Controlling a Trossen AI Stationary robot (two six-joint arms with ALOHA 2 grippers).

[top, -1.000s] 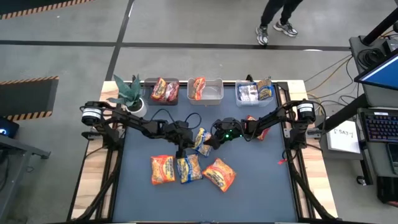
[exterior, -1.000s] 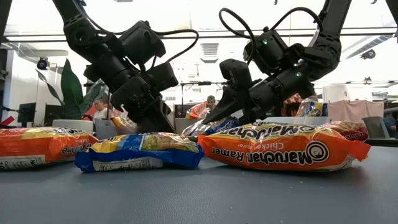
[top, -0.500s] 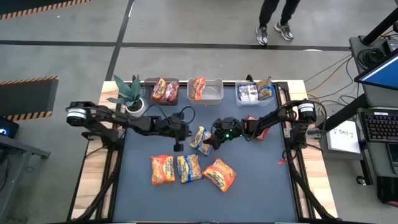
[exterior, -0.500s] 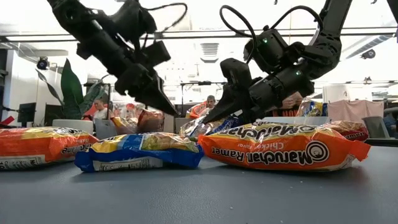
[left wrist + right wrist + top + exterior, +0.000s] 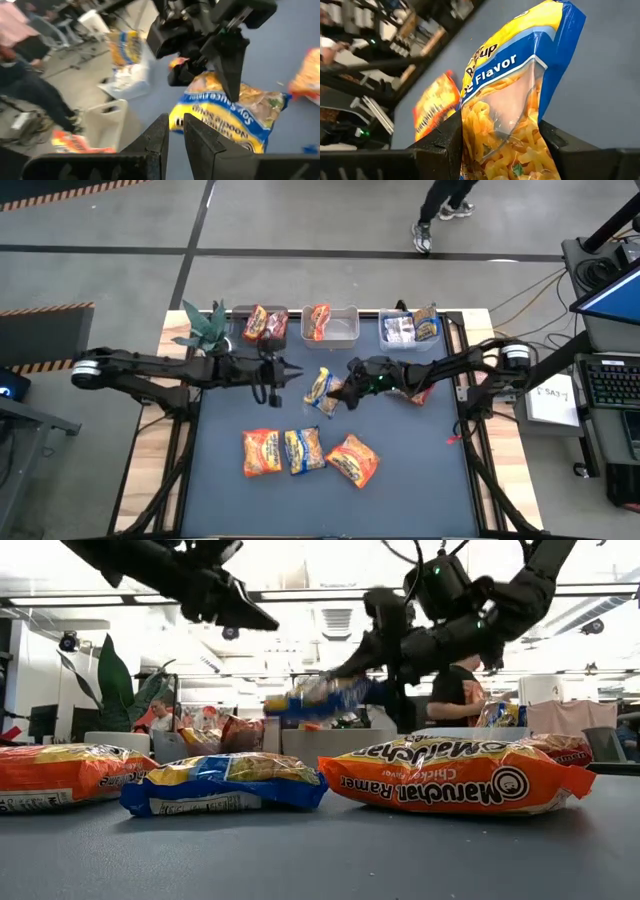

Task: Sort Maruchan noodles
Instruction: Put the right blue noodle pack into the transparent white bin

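The table [image 5: 400,500] has a dark blue-grey top framed by pale wooden edges. Three packets lie in a row on it toward its front edge: an orange packet [image 5: 261,451], a blue-and-yellow packet [image 5: 303,450] just beside it at the middle of the row, and a second orange packet [image 5: 352,461] just beside that, turned at an angle. Taking the blue-and-yellow packet as landmark, three clear bins [image 5: 343,326] stand well behind it along the table's far edge, with a potted plant [image 5: 207,332] at the far left corner. A dark red packet [image 5: 417,389] lies behind it and to the right.
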